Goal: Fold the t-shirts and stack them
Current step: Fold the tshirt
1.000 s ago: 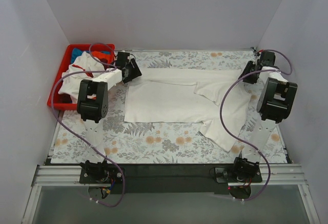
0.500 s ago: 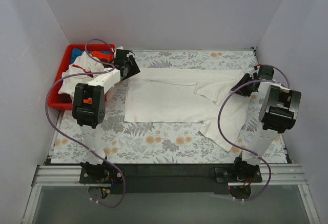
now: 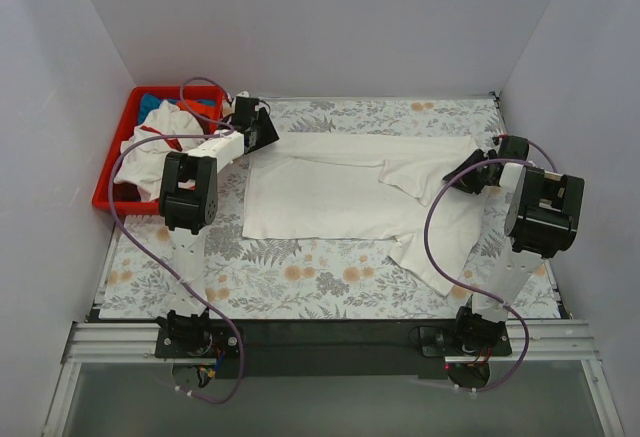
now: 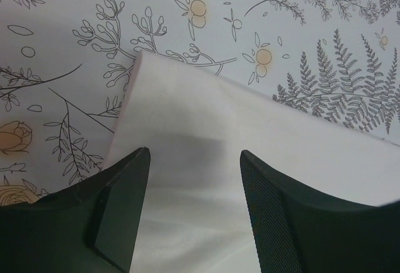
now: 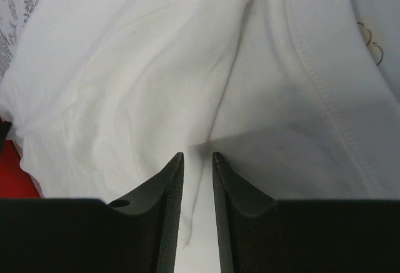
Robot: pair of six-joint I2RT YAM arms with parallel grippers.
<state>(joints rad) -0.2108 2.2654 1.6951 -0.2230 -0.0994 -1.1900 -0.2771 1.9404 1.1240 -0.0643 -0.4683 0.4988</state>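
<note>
A large white t-shirt (image 3: 340,192) lies spread on the floral covering, its right side rumpled. My left gripper (image 3: 266,140) hangs open just over the shirt's far left corner (image 4: 206,110); in the left wrist view its fingers (image 4: 125,198) stand wide apart, with flat cloth between them. My right gripper (image 3: 458,178) is down on the shirt's rumpled right part. In the right wrist view (image 5: 197,155) its jaws stand narrow, with a raised fold of the white cloth (image 5: 187,67) between them. More t-shirts lie in the bin: white with red trim (image 3: 150,147), blue (image 3: 158,103), orange-red (image 3: 203,112).
The red plastic bin (image 3: 104,195) stands at the left edge of the table. White walls close in the left, back and right sides. The floral covering (image 3: 300,277) shows in front of the shirt, and purple cables loop off both arms.
My right gripper has come from the far right corner down onto the shirt's right part and its jaws have narrowed. The left arm shifted slightly; its gripper stayed open at the corner.
</note>
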